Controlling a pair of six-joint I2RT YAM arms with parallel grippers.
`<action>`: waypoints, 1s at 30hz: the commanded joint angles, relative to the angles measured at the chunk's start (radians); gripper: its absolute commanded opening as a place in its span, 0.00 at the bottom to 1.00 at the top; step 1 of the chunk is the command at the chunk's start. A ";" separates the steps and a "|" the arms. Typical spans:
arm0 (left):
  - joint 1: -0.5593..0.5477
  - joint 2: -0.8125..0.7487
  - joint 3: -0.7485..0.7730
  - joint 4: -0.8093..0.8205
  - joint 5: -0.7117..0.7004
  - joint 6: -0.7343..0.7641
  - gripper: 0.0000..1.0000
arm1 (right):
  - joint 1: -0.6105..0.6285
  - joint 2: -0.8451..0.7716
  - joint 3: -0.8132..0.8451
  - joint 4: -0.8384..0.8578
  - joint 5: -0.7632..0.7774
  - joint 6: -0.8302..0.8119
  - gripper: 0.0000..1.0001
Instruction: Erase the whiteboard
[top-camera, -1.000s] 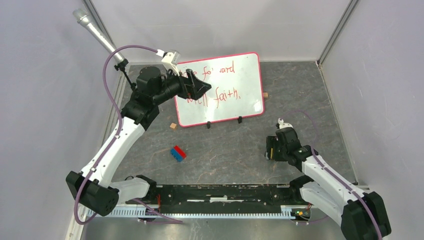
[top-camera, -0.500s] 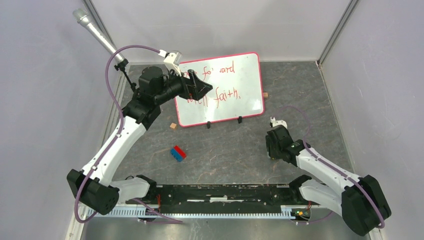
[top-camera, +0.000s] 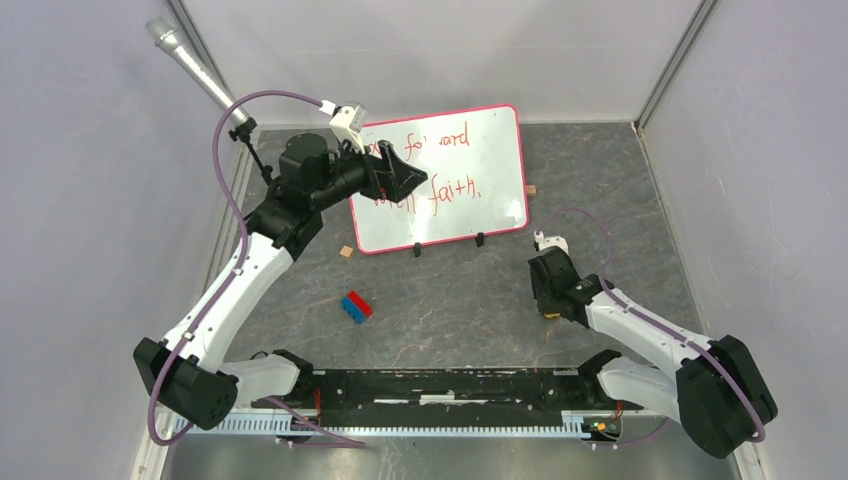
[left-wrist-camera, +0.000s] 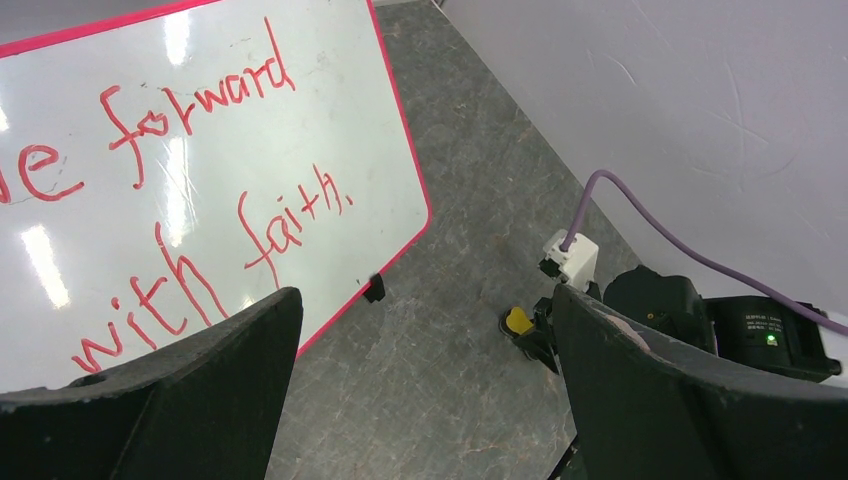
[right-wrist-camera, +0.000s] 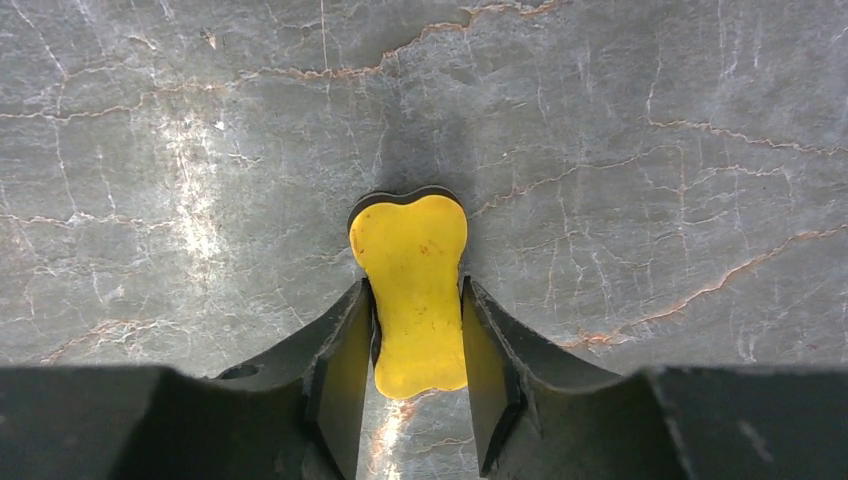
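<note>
The whiteboard (top-camera: 480, 200) stands at the back of the table on two black clip feet, with red writing on it; it fills the upper left of the left wrist view (left-wrist-camera: 200, 120). My left gripper (top-camera: 408, 180) is open and empty, held over the board's left part (left-wrist-camera: 425, 300). My right gripper (top-camera: 548, 300) is low over the table, right of and in front of the board. It is shut on a yellow eraser (right-wrist-camera: 412, 275) with a black underside, gripped at its narrow waist. The eraser also shows in the left wrist view (left-wrist-camera: 518, 320).
A red and blue brick (top-camera: 356, 306) lies on the table in front of the board. Small wooden blocks lie at the board's lower left (top-camera: 346, 252) and right edge (top-camera: 530, 189). A microphone (top-camera: 195, 68) stands back left. Walls enclose the table.
My right gripper has turned a little but has barely moved from its place. My left gripper has stayed still over the board.
</note>
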 joint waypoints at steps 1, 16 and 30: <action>-0.006 0.004 0.010 0.005 -0.014 0.033 1.00 | 0.008 0.011 0.042 0.028 0.031 0.008 0.38; -0.006 -0.002 0.027 -0.036 -0.080 0.053 1.00 | 0.020 0.049 0.199 0.700 -0.060 -0.091 0.16; 0.056 0.069 0.046 -0.106 -0.248 0.063 1.00 | 0.018 0.588 0.804 0.936 -0.024 -0.232 0.14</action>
